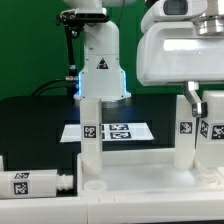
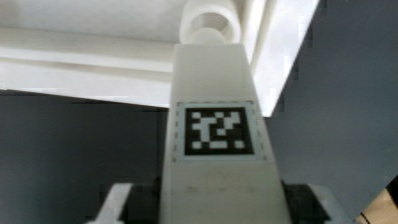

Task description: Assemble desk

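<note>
Gripper (image 2: 214,206) closed on 1 desk leg (image 2: 217,95), my fingers (image 2: 121,205) pinching both sides near its tag. Held leg stands upright on the tabletop (image 1: 130,190) toward the exterior view's right. 2nd leg (image 1: 90,128) is upright further left, and the spare leg (image 1: 30,183) lies flat beside the panel. Cannot tell if the peg is seated. Risk: a tilted leg jams the peg in its hole, or pads slip while I turn it.
</note>
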Robot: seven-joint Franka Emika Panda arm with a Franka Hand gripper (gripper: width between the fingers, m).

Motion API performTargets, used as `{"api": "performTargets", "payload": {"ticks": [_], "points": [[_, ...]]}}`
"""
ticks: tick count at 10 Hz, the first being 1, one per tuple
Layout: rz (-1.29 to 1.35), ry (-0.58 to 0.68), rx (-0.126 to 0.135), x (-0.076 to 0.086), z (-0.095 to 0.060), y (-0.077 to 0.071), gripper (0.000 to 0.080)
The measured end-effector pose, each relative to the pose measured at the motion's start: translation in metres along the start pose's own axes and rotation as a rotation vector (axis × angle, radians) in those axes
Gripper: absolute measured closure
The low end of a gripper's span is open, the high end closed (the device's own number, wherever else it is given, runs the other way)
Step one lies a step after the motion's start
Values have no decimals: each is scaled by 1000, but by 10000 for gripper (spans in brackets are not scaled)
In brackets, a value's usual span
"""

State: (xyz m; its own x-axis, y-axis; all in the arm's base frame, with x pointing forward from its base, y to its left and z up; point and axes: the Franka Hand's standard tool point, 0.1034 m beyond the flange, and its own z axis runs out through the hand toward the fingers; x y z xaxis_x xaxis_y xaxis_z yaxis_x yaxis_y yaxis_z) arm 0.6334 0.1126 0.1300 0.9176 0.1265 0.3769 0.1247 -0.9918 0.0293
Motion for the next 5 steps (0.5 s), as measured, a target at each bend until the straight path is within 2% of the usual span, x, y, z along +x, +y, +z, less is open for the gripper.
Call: {"api": "performTargets", "payload": {"ticks": [2, 5], "points": [[-1, -3, -3, -2, 1, 5, 514], [-4, 2, -5, -3, 6, 4, 514]]}}
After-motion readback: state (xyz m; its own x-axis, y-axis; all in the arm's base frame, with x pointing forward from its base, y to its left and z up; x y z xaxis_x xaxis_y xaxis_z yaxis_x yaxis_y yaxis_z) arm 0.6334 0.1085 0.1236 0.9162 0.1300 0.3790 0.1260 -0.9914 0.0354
